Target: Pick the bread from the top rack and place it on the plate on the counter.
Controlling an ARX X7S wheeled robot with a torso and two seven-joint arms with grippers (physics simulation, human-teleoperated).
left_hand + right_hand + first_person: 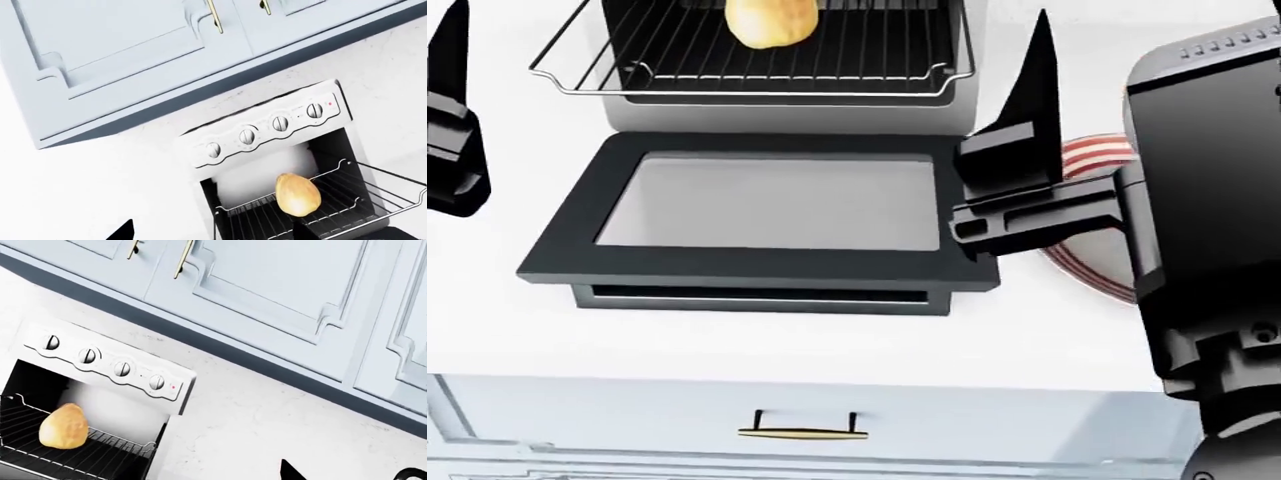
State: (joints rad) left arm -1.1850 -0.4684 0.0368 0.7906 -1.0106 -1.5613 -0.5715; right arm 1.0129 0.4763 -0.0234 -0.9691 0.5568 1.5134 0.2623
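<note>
Nothing of the task looks done yet: the bread (770, 21) lies on the pulled-out top rack (747, 75) at the top centre of the head view, and the plate (1092, 215) at mid right is mostly hidden behind the right arm. Neither gripper (443, 130) shows enough to tell how far open it is, and neither holds anything visible, so reach, grasp, carry and placing all remain.

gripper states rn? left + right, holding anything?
Left gripper: only a dark edge in view; open or shut cannot be told, holds nothing visible.
Right gripper: empty, jaw state cannot be told; golden-yellow oval bread roll sits on the silver wire rack.
</note>
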